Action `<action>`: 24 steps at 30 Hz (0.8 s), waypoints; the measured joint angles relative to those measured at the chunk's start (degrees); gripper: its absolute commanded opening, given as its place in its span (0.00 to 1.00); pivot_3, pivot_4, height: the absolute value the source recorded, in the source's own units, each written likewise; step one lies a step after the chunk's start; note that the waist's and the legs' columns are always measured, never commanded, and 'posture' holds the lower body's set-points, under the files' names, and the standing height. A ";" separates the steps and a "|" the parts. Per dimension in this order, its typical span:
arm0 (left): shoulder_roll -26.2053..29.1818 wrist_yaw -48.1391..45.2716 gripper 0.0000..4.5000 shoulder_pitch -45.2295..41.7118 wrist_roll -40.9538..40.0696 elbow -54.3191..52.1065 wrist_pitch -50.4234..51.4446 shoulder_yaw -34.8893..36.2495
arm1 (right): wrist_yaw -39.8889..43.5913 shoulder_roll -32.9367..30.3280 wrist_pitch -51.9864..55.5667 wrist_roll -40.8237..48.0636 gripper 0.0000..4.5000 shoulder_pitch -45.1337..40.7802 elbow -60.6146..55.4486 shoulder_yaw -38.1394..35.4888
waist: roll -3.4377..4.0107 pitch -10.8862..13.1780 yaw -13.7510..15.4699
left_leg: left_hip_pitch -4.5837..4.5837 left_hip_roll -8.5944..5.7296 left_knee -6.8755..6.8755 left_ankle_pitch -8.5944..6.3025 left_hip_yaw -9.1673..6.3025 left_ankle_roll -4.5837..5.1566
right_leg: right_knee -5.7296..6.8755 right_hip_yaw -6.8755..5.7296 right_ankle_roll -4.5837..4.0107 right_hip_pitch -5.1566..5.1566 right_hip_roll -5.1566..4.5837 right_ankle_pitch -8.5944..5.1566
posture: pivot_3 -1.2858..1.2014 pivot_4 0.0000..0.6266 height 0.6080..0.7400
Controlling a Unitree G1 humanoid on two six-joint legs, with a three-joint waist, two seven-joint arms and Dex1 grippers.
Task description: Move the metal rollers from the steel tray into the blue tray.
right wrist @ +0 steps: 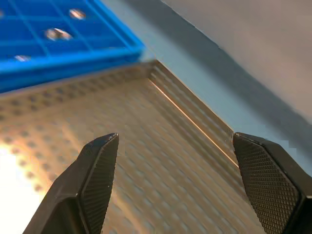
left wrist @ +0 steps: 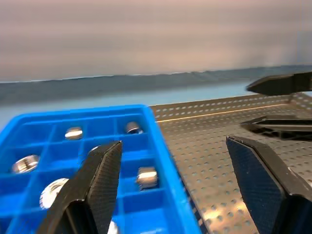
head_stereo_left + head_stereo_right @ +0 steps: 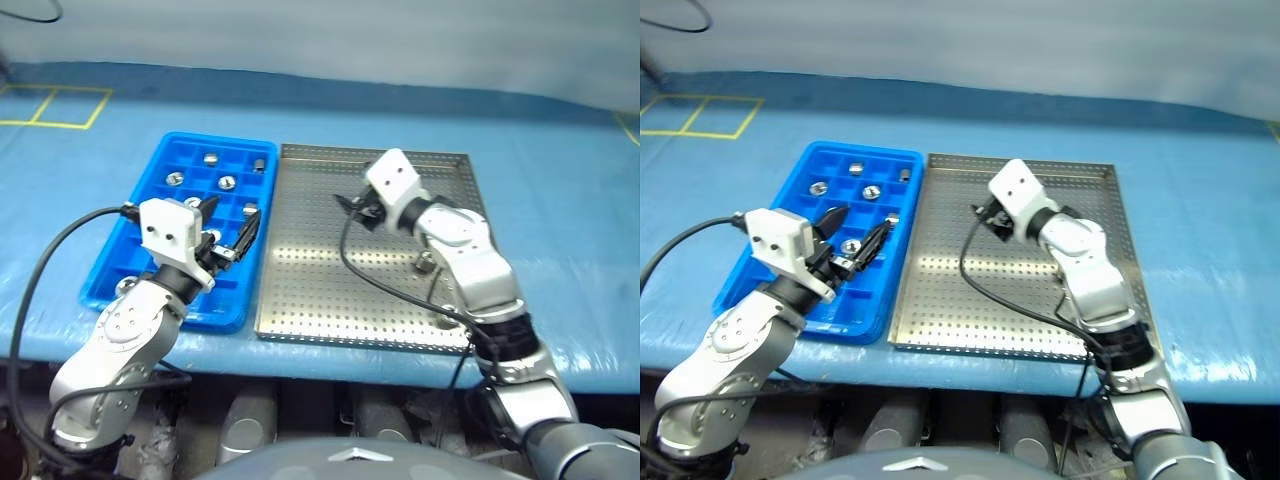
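Observation:
The blue tray (image 3: 150, 262) lies left of the steel tray (image 3: 330, 290), side by side. Several metal rollers (image 3: 226, 183) sit in the blue tray's compartments, also seen in the left wrist view as rollers (image 2: 146, 177). A small shiny roller-like piece (image 3: 425, 264) rests on the steel tray beside my right forearm. My left gripper (image 3: 230, 222) hovers open and empty over the blue tray's right side, pointing toward the steel tray. My right gripper (image 3: 355, 210) is open and empty above the steel tray's far left part (image 1: 161, 161).
Both trays rest on a blue tabletop sheet (image 3: 560, 180) near its front edge. Yellow tape lines (image 3: 60, 108) mark the far left. Black cables (image 3: 370, 280) trail from both wrists, the right one across the steel tray.

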 measured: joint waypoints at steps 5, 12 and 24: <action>-1.29 -5.50 0.82 -8.11 2.40 8.08 0.22 -4.25 | -1.44 -3.89 10.32 -0.32 0.87 7.31 -9.12 -5.47 | 0.09 -0.05 -4.78 | 0.09 0.16 -0.06 -0.14 0.15 0.25 | 0.09 0.23 -0.05 -0.06 0.21 -0.01 | 0.43 0.24 1.00; -4.73 -8.65 0.82 -16.07 7.59 15.31 -0.10 -8.33 | -3.90 1.76 14.08 2.56 0.87 12.10 -8.95 -4.84 | 0.08 -0.05 -7.35 | 0.10 0.07 0.29 -0.20 0.40 0.40 | 0.12 0.56 0.25 -0.04 0.21 0.20 | 0.43 0.24 1.00; -5.77 -11.16 0.82 -13.44 11.64 16.33 -0.06 -8.65 | -7.08 5.19 13.72 5.85 0.87 13.87 -2.74 -5.78 | 0.07 -0.05 -8.47 | 0.05 0.17 0.91 -0.50 1.04 0.92 | 0.07 1.23 0.79 -0.04 0.16 0.50 | 0.43 0.24 1.00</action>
